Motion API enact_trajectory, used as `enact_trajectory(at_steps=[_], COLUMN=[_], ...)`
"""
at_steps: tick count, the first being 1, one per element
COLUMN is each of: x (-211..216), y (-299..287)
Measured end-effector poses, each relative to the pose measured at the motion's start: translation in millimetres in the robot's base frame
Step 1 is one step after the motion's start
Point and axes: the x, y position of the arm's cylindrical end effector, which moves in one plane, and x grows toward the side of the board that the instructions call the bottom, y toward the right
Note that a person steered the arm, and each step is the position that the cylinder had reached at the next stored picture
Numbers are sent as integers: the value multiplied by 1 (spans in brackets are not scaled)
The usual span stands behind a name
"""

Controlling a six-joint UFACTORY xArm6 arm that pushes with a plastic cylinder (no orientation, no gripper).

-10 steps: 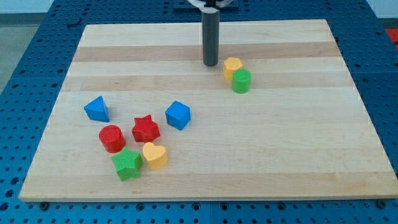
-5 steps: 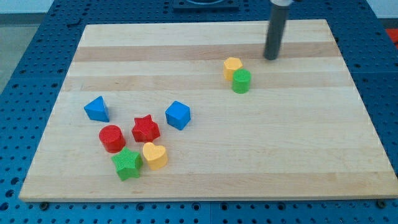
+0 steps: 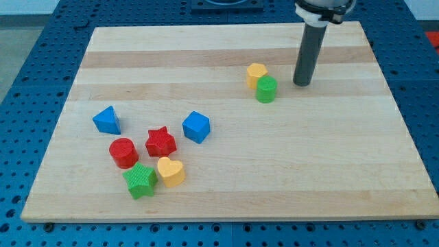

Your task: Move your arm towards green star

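Wooden board (image 3: 233, 185) is seen lying on a blue perforated table (image 3: 20, 116). Toward the view's left a blue triangular block (image 3: 107, 120) is placed apart from the rest. A red cylinder (image 3: 123, 152), a red star (image 3: 160, 142), the green star (image 3: 140, 180) and a yellow heart (image 3: 171, 171) are clustered near the view's bottom left, with a blue cube (image 3: 196, 127) just right of the red star. Further right, a yellow block (image 3: 256, 74) and a green cylinder (image 3: 267, 89) are set touching. My tip (image 3: 301, 84) is found just right of that pair, well apart from the green star; nothing is touched by it, and no gripper is carried.
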Motion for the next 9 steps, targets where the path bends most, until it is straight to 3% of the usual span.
enact_trajectory(at_steps=[1, 2, 3, 5, 7, 8, 9], x=[43, 114, 168, 244, 246, 247, 247], y=[16, 61, 46, -96, -131, -236, -298])
